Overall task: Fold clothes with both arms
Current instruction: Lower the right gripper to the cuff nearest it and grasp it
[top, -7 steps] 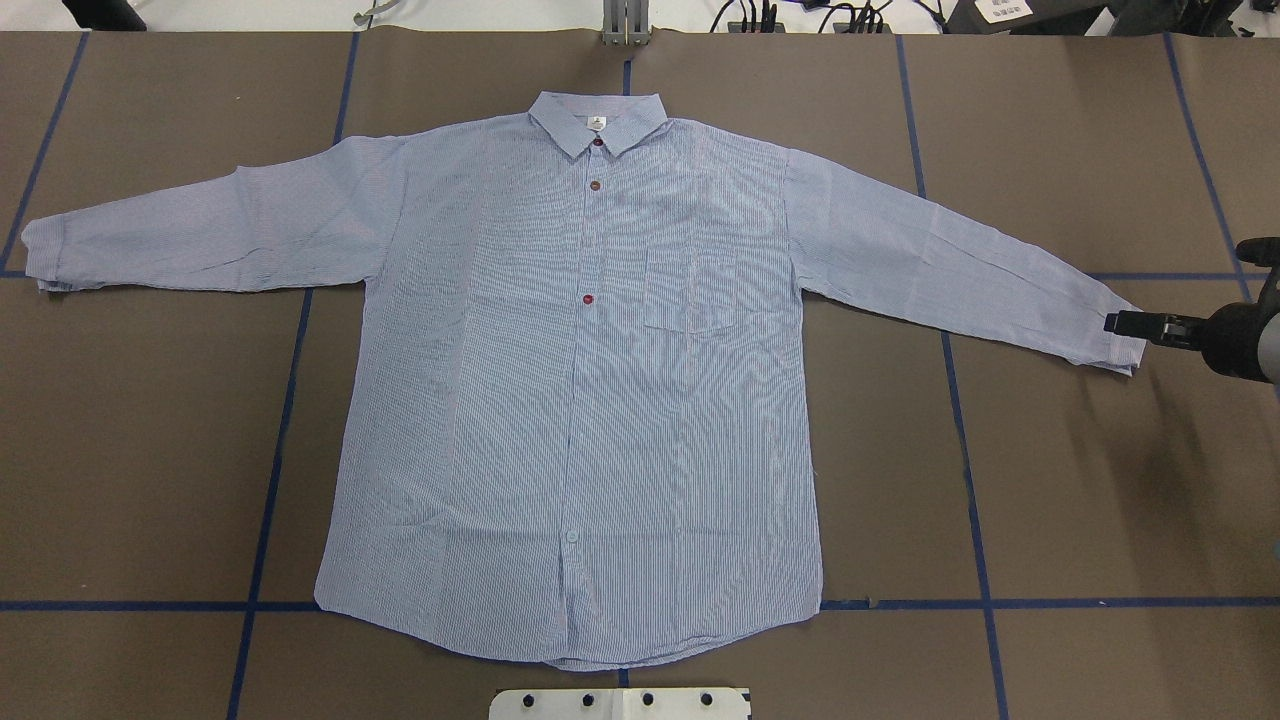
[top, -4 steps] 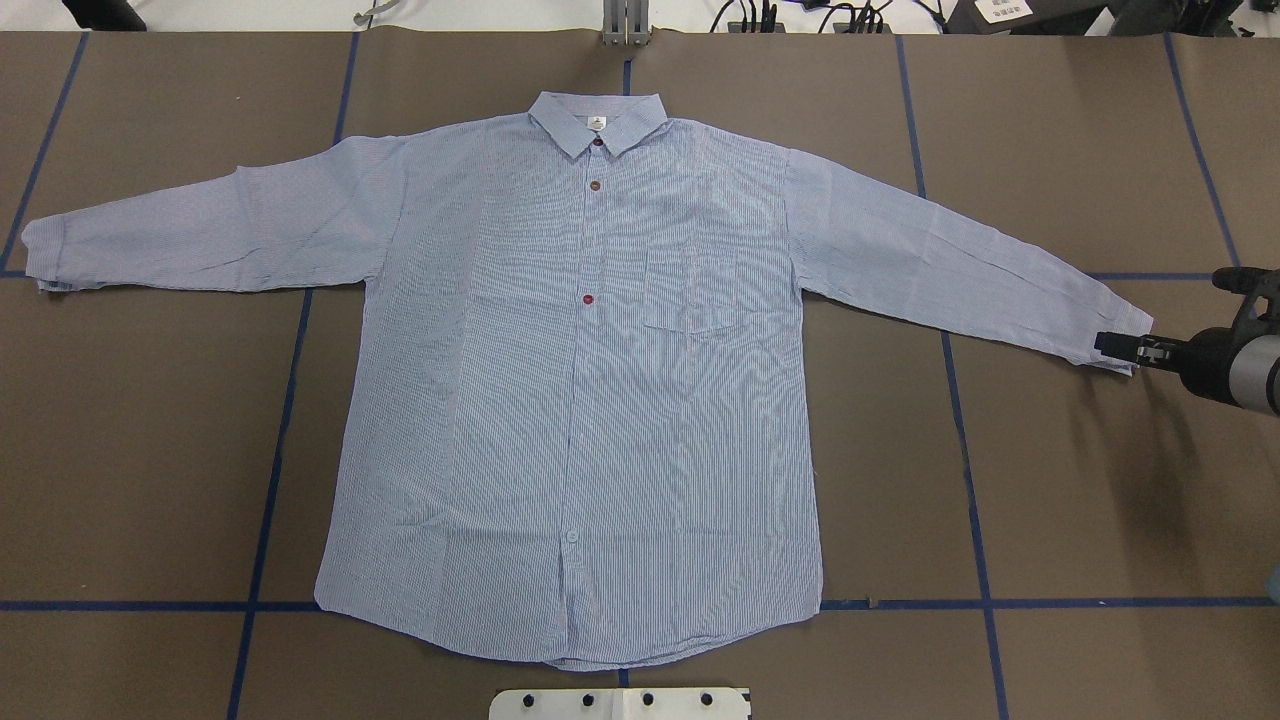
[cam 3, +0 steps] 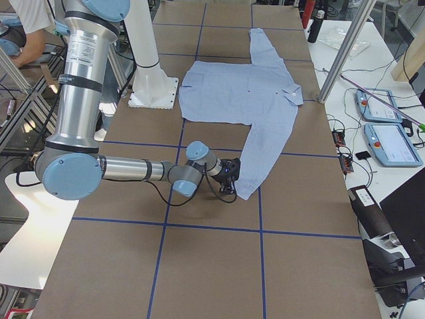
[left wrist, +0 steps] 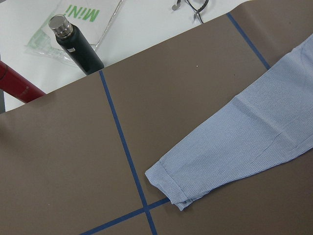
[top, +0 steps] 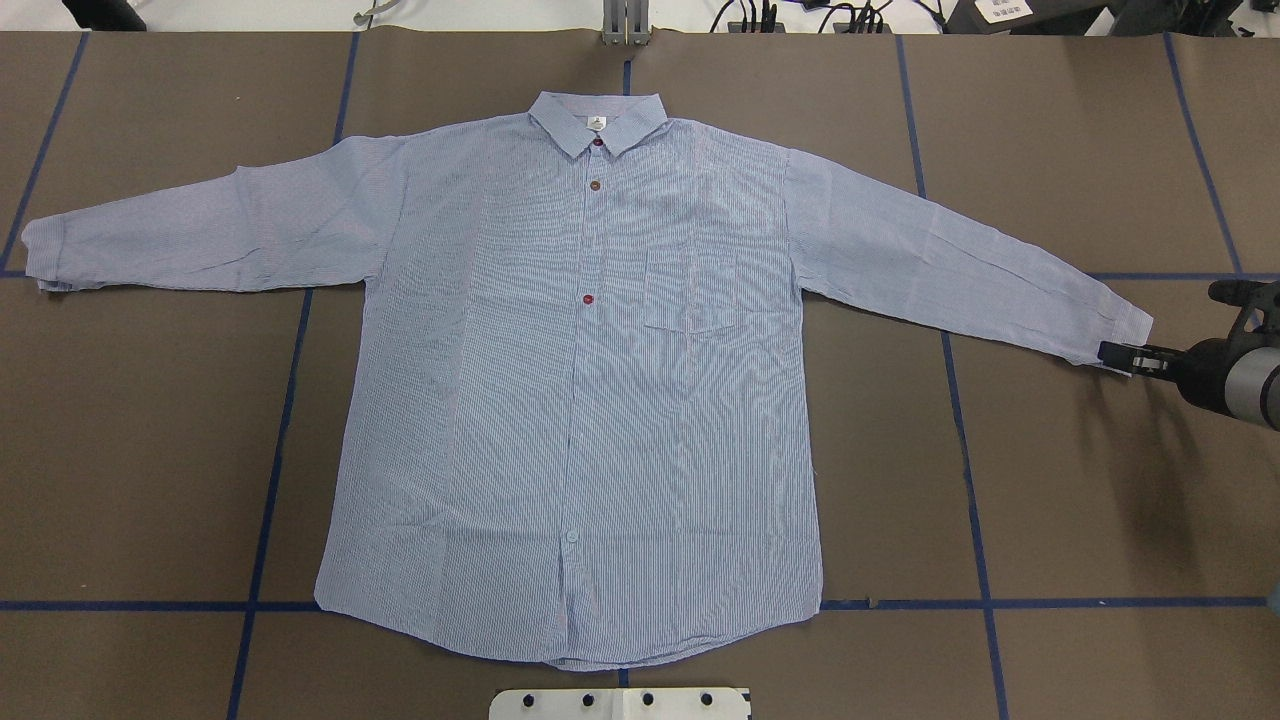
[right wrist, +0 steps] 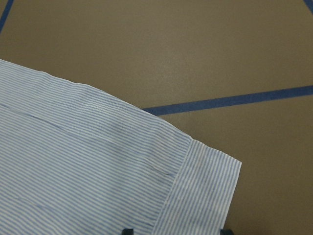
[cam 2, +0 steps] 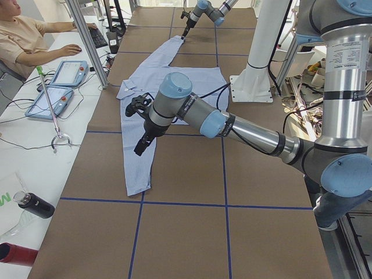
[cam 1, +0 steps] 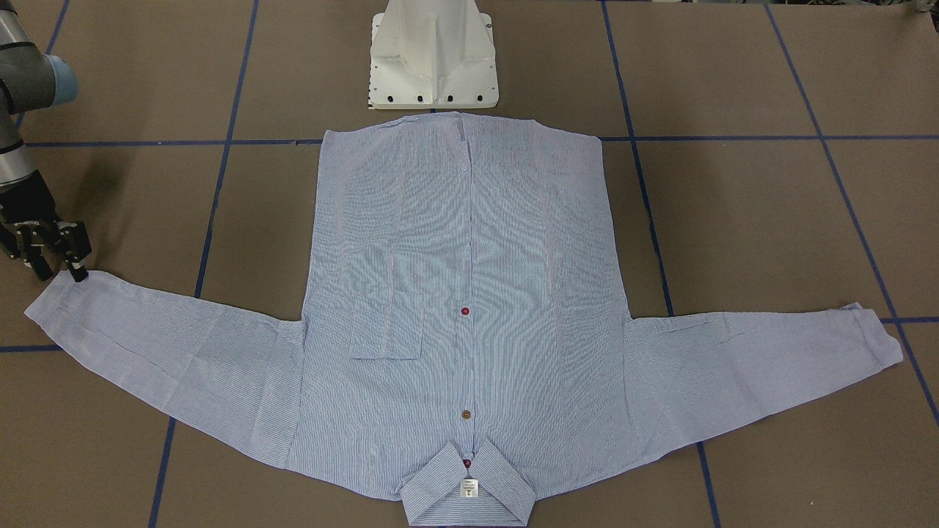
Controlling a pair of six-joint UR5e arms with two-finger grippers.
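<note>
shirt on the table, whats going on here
A light blue striped shirt lies flat and buttoned on the table, sleeves spread, nothing folded yet. The right gripper is low at the cuff on its side, closing, with the cuff's end between its jaws. The left gripper hovers above the other sleeve; whether it is open cannot be told.

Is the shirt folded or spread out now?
Spread out: the shirt lies flat, front up, with both sleeves stretched sideways and no fold made.
</note>
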